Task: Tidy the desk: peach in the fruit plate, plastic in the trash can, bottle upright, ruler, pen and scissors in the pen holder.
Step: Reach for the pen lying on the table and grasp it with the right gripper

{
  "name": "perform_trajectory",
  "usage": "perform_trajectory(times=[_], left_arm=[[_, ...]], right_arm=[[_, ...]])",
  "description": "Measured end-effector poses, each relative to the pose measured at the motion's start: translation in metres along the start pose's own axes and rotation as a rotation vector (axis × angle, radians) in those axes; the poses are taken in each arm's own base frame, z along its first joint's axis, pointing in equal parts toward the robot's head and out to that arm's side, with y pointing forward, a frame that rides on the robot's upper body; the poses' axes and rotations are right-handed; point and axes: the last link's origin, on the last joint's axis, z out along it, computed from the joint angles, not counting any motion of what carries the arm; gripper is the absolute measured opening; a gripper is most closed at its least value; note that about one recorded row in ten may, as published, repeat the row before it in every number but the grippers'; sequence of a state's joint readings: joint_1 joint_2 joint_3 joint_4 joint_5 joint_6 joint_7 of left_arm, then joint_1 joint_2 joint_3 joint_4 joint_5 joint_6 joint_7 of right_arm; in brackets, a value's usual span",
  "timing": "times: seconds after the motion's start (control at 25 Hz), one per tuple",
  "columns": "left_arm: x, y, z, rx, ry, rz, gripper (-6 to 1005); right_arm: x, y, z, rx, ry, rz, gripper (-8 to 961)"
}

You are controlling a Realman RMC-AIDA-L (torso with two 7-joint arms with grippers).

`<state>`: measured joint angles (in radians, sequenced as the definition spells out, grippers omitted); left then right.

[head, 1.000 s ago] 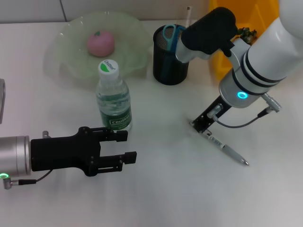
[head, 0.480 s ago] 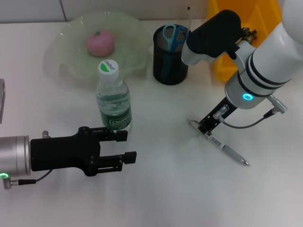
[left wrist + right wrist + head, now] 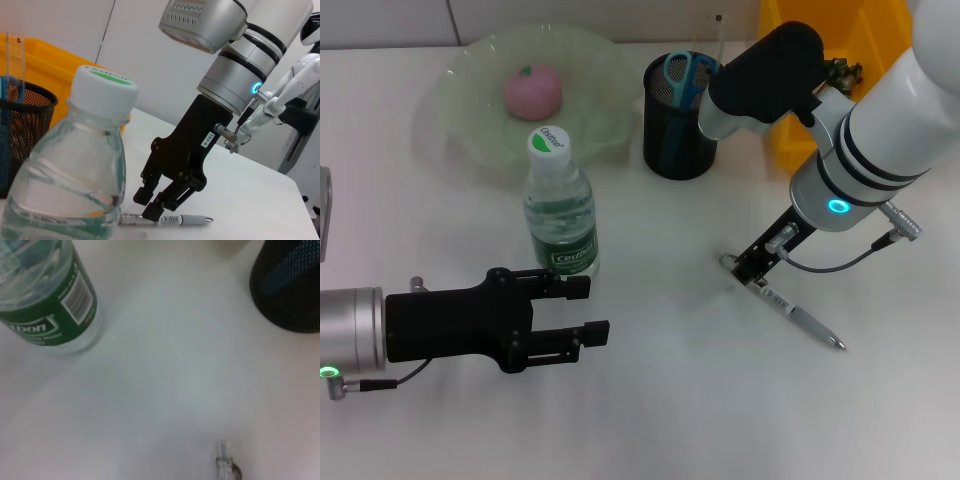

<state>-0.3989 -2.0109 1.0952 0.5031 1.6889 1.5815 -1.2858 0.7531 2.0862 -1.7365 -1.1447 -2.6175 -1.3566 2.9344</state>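
Right gripper (image 3: 748,270) was down at the table, fingers narrowly parted around one end of the pen (image 3: 798,317), which lay flat on the white desk (image 3: 700,400); firm grip unclear. Left gripper (image 3: 582,310) hovered with jaws apart, holding nothing, just beside the upright water bottle (image 3: 560,208). Peach (image 3: 532,91) sat in the fruit plate (image 3: 460,120); scissors (image 3: 683,72) stood in the black mesh pen holder (image 3: 672,140).

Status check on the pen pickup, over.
Right gripper down on the pen, which lies flat on the desk. Left gripper open, idle beside upright bottle. Nothing in the way.
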Motion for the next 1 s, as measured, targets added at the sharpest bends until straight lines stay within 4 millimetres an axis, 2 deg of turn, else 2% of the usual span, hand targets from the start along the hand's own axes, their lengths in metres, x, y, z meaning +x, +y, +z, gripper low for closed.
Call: perform_trajectory(times=[0.6, 0.8, 1.0], left_arm=[[-0.001, 0.0, 0.0, 0.003, 0.0, -0.002, 663], [-0.001, 0.0, 0.0, 0.003, 0.0, -0.002, 665], [-0.001, 0.0, 0.001, 0.002, 0.001, -0.002, 663]], right_arm=[[0.003, -0.001, 0.008, -0.003, 0.008, 0.011, 383], [0.004, 0.0, 0.01, -0.002, 0.01, 0.006, 367], [0.003, 0.001, 0.01, -0.005, 0.005, -0.001, 274]])
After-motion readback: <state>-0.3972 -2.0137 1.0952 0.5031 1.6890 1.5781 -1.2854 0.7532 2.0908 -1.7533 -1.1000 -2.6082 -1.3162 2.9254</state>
